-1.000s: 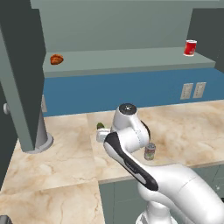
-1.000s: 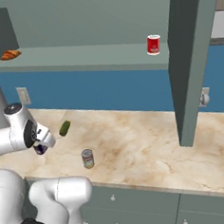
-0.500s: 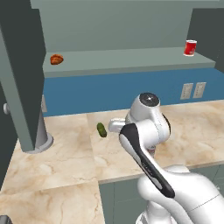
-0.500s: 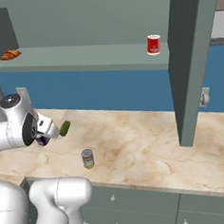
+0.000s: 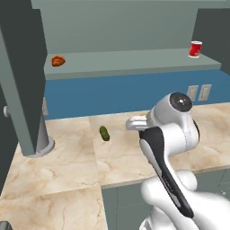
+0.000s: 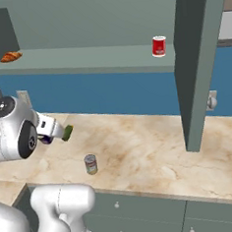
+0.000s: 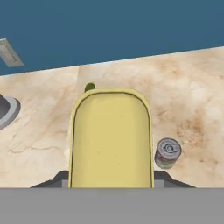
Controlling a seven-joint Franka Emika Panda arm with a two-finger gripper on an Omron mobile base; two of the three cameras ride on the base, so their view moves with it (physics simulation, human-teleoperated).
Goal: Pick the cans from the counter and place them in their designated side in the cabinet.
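You have the yellow-topped can [image 7: 110, 140] clenched in the gripper [image 7: 111, 183] above the counter [image 7: 188, 83]; next, carry it up beside the red can [image 6: 159, 46] on the cabinet shelf [image 6: 93, 58].

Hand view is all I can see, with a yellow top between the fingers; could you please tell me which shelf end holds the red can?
Observer: The red can stands near the right end of the shelf, close to the open door.
Operator: Thank you. What marks the other end?
Observer: A croissant lies at the far left end.
Operator: Can you see the label of the can I hold?
Observer: Yes, the yellow-topped can shows a dark blue side at the gripper.
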